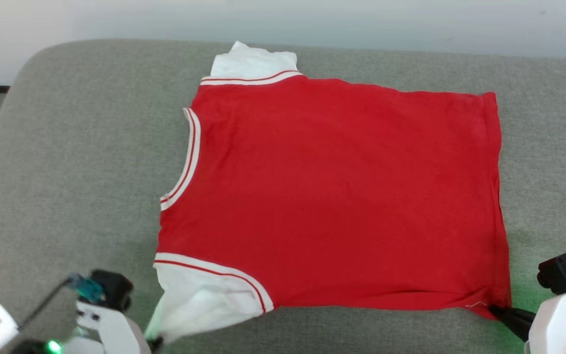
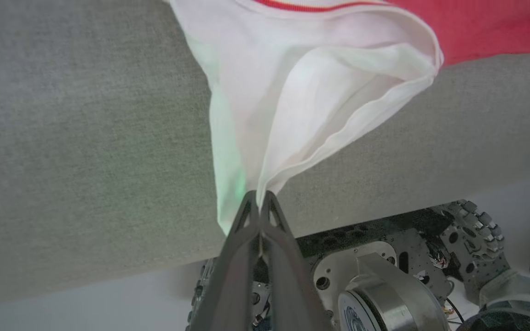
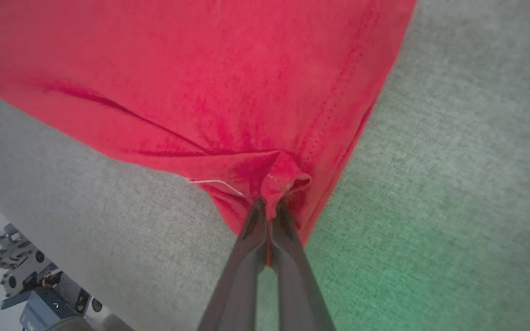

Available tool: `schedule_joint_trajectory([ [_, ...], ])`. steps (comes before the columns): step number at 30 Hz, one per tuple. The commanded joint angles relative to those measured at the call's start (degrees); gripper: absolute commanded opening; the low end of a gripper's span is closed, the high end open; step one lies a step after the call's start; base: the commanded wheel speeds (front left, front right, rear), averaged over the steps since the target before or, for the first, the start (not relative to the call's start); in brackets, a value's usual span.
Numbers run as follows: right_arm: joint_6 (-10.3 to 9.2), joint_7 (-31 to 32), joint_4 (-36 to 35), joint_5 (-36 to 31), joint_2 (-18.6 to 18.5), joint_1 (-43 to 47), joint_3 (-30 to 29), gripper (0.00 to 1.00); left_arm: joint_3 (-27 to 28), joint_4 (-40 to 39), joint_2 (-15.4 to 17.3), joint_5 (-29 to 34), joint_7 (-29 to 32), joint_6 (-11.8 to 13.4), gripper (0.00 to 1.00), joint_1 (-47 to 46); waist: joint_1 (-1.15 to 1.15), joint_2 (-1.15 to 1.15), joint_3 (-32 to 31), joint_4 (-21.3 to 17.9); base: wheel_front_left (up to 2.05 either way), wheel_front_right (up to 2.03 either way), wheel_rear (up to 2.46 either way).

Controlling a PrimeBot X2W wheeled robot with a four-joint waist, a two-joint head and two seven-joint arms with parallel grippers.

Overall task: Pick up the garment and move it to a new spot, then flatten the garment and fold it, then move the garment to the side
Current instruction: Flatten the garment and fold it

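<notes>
**Grey cushion, one jersey, two pinched corners**

Grey upholstered cushion [image 1: 67,147] takes up most of the scene, with a pale wall behind it. The garment [image 1: 332,196] lies spread on it sideways, neck to the left and hem to the right, and it looks pretty flat. Count is one shirt, two white sleeves, two claws. The far sleeve [image 1: 253,61] pokes out at the far left and the near sleeve [image 1: 204,300] at the near left.

The left gripper [image 2: 259,197] is clamped tight on the tip of that near sleeve, fingers pressed together with white cloth between them. The right gripper [image 3: 269,204] is squeezed closed the same way on the near-right hem corner, with a bunch of red fabric pinched in it.

My guess on the why: holding both near corners lets it tug the cloth taut to flatten it, or lift the near edge over toward the far side for the fold. No lettering shows, so the back is probably facing up, though I can't be sure from here.
</notes>
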Motion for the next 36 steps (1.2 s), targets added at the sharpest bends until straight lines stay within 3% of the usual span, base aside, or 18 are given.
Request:
schedule_joint_trajectory([
  [1, -0.09, 0.6, -0.7, -0.8, 0.6, 1.1, -1.4, 0.0, 0.7, -0.5, 1.1, 0.9, -0.1, 0.5, 0.0, -1.2, 0.0, 0.0, 0.3, -0.5, 0.0, 0.0, 0.0],
  [6, -0.09, 1.2, -4.7, -4.7, 3.3, -1.6, -7.0, 0.0, 3.1, -2.1, 4.3, 5.6, 1.6, 0.4, 0.0, -7.7, 0.0, 0.0, 1.3, -1.8, 0.0, 0.0, 0.0],
  [11, -0.09, 1.6, -3.8, -8.6, 6.9, -8.7, -9.2, 0.0, 5.2, 1.8, 2.6, 10.4, 5.4, -4.6, 0.0, -17.0, 0.0, 0.0, 3.0, -2.9, 0.0, 0.0, 0.0],
  [16, -0.09, 0.5, 1.5, -11.5, 8.5, -18.0, -7.5, 0.0, 5.8, 12.1, -3.4, 14.4, 9.2, -12.0, 0.0, -26.8, 0.0, 0.0, 5.2, -3.2, 0.0, 0.0, 0.0],
  [24, -0.09, -2.2, 13.1, -13.3, 9.9, -31.1, -1.0, 0.0, 4.1, 35.1, -16.3, 16.5, 11.3, -22.5, 0.0, -37.0, 0.0, 0.0, 9.4, -4.1, 0.0, 0.0, 0.0],
  [29, -0.09, -4.4, 20.5, -13.1, 11.0, -36.6, 3.5, 0.0, 2.6, 47.7, -22.0, 16.4, 12.0, -27.1, 0.0, -39.5, 0.0, 0.0, 11.4, -4.7, 0.0, 0.0, 0.0],
  [36, -0.1, -5.6, 28.1, -10.5, 12.1, -40.3, 8.9, 0.0, 1.6, 61.5, -28.3, 13.9, 14.8, -31.3, 0.0, -40.0, 0.0, 0.0, 12.1, -4.9, 0.0, 0.0, 0.0],
])
